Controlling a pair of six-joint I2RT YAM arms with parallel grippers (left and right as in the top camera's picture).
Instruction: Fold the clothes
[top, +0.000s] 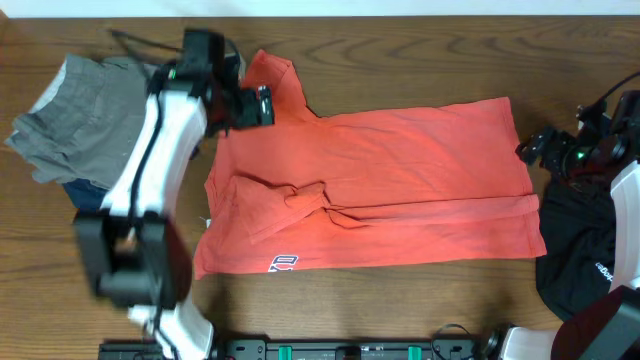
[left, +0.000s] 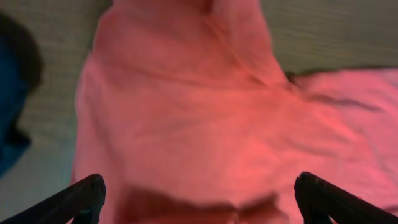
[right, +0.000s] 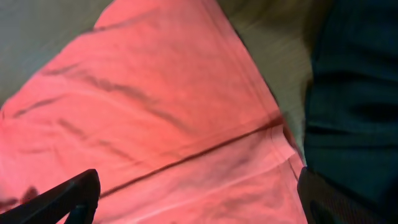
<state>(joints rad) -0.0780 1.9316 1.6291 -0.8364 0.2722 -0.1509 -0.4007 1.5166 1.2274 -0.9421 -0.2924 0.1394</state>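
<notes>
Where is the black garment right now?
In the overhead view the black garment lies at the right end of the table, beside the hem of the red T-shirt.

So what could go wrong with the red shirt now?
1. The black garment lies right beside the shirt's right edge, so the open right gripper might pinch both.
2. A bunched lump sits mid-shirt; folding over it may press in wrinkles.
3. The open left gripper hovers by the sleeve and may catch only one layer, leaving the fold crooked.
</notes>
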